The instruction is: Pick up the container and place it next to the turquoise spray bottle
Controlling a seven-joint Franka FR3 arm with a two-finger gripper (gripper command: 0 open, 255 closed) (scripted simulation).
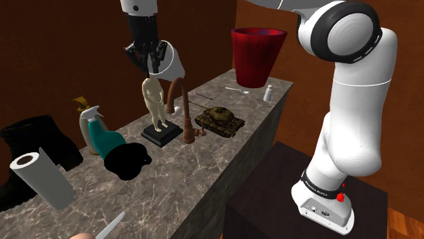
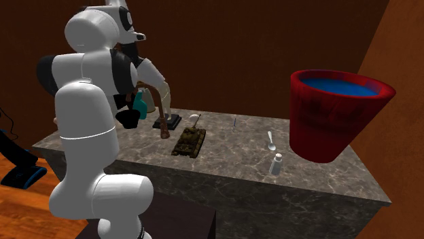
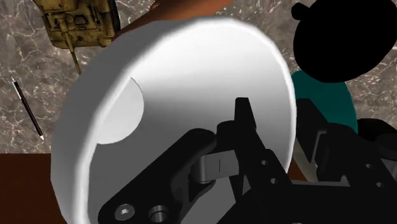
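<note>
The container (image 1: 171, 63) is a plain white cup, held in the air above the marble counter (image 1: 204, 170), over the statuette. My gripper (image 1: 153, 57) is shut on its rim. In the wrist view one finger (image 3: 244, 118) sits inside the white container (image 3: 178, 95) and the other is outside its wall. The turquoise spray bottle (image 1: 103, 138) stands tilted on the counter toward the shoulder view's left, with a black shape (image 1: 129, 163) against its base. Its teal body (image 3: 326, 102) shows just past the container's edge, and behind the arm (image 2: 139, 106).
Under the gripper are a beige statuette (image 1: 155, 103) on a black base, a brown curved pipe (image 1: 182, 108) and a toy tank (image 1: 219, 121). A big red bucket (image 1: 257, 54), small white bottle (image 1: 268, 94) and spoon (image 2: 271, 140) occupy the far end. A paper roll (image 1: 42, 178) lies nearer.
</note>
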